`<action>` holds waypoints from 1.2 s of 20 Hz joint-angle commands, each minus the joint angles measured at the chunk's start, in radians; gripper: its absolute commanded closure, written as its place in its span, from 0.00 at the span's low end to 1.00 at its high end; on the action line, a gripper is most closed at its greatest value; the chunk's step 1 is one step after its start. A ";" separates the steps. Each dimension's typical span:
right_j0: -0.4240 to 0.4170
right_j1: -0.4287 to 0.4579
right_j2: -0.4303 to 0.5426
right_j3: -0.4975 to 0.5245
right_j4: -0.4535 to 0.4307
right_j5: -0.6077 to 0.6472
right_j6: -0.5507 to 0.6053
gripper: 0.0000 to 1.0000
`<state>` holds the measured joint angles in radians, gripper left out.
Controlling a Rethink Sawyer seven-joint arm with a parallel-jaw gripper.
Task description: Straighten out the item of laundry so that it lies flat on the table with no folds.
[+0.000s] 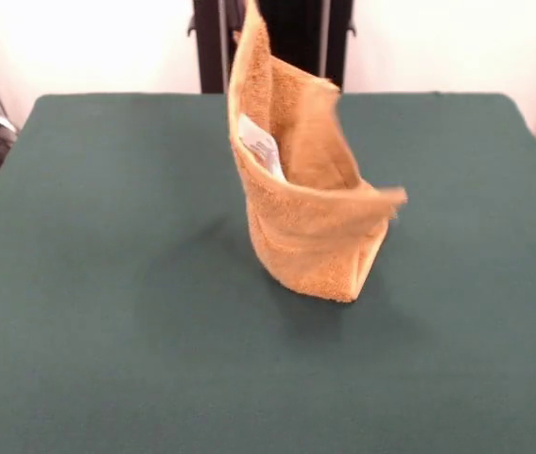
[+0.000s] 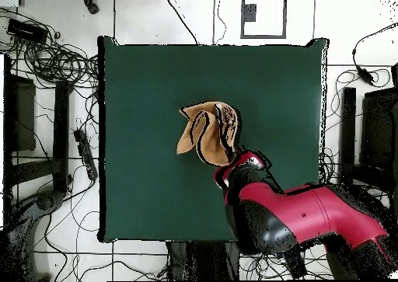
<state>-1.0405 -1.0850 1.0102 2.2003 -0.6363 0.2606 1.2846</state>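
towel [image 1: 310, 222] hangs folded above the table [image 1: 107, 284]; the pincer is closed on it

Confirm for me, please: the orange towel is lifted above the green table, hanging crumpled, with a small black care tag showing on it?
Nearly right: the tag is white, not black, as the front view shows. The towel does hang crumpled, lifted over the green table.

We take this for a robotics lab: beyond the edges of the green-covered table [image 2: 155, 85], loose cables [image 2: 58, 61] sprawl over a pale tiled floor [image 2: 186, 19], and dark equipment racks [image 2: 19, 112] stand past its sides.
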 commanded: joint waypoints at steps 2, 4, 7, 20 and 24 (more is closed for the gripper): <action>0.096 0.013 0.010 0.038 -0.060 0.026 0.022 1.00; 0.111 0.016 -0.012 0.035 -0.080 0.020 0.035 1.00; 0.132 0.024 -0.045 0.028 -0.108 0.009 0.052 1.00; 0.114 0.144 -0.102 -0.020 -0.208 -0.004 0.030 1.00; 0.104 0.194 -0.116 -0.040 -0.244 -0.008 0.023 1.00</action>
<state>-0.9531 -1.0139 0.9348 2.1877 -0.8082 0.2604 1.2846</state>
